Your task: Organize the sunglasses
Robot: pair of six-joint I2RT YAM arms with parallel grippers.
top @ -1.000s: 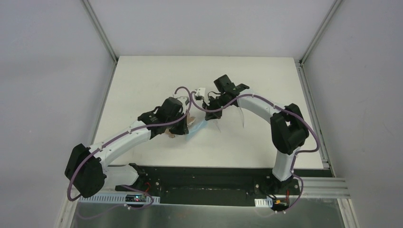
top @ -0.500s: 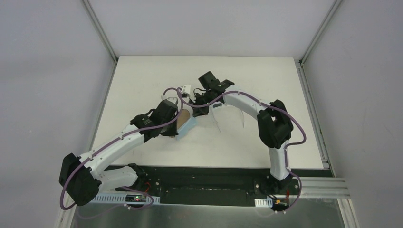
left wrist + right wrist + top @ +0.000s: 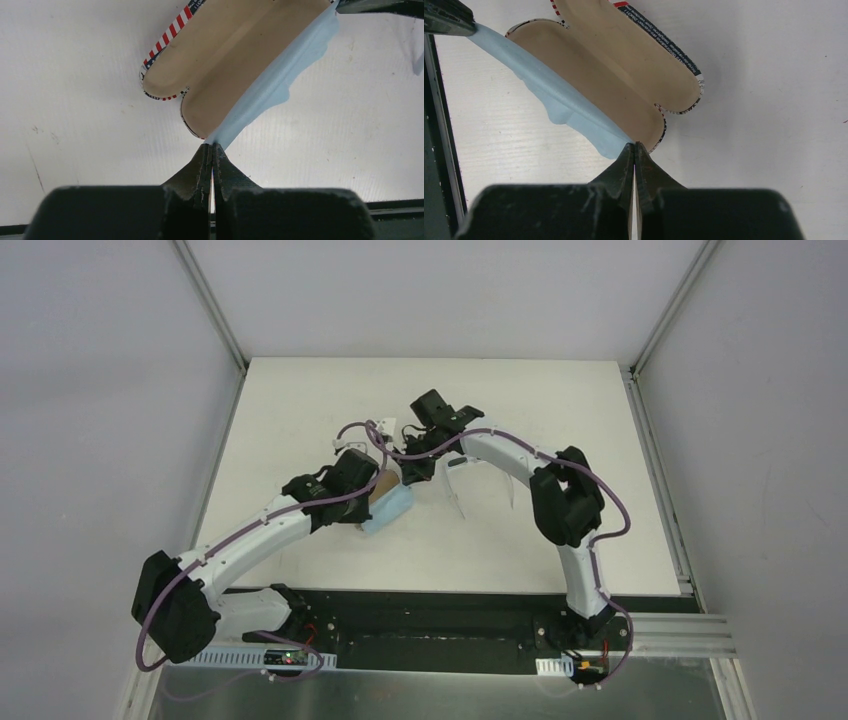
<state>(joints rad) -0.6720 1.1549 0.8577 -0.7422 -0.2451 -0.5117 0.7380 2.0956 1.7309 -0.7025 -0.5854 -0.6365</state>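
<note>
The sunglasses [image 3: 458, 500] lie on the white table just right of my right gripper, their slim white temple arms pointing toward me. The open case [image 3: 235, 55] shows its tan lining and lies between my grippers; it also shows in the right wrist view [image 3: 624, 65]. The light blue cloth [image 3: 280, 80] is stretched along the case's near edge. My left gripper [image 3: 212, 146] is shut on one corner of the cloth. My right gripper [image 3: 634, 145] is shut on the opposite corner of the cloth [image 3: 559, 100].
The white table [image 3: 300, 410] is walled on the left, back and right. The black mounting rail [image 3: 430, 615] runs along the near edge. The two arms meet near the table's middle [image 3: 390, 475].
Both grippers have moved left and slightly back with the cloth held between them. The cloth now lies along the open case. The sunglasses stay where they were.
</note>
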